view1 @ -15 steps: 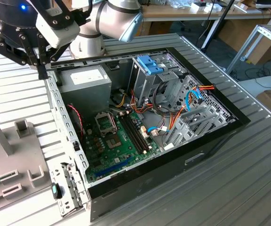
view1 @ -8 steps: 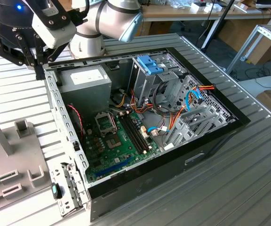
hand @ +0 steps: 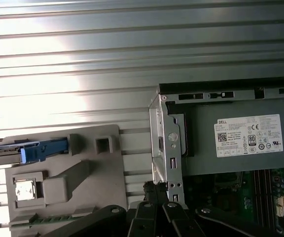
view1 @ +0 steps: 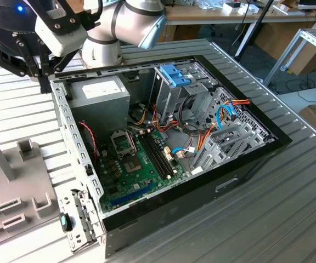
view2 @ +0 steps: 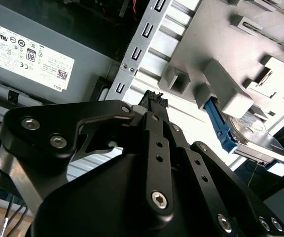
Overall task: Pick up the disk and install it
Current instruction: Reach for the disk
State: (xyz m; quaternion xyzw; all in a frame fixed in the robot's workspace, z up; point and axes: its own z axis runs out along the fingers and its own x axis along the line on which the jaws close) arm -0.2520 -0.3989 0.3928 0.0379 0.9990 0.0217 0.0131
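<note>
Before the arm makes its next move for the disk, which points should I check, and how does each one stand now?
1. Disk in reach: ok. The disk sits at the edge of the grey fixture, uncovered.
2. Gripper empty: ok. The gripper holds nothing.
3. Jaws open for a grasp: not ok. They are shut together.
4. Gripper over the disk: not ok. It hangs by the corner of the computer case, with the disk off to one side.
5. Free bay in the drive cage: cannot tell.
</note>
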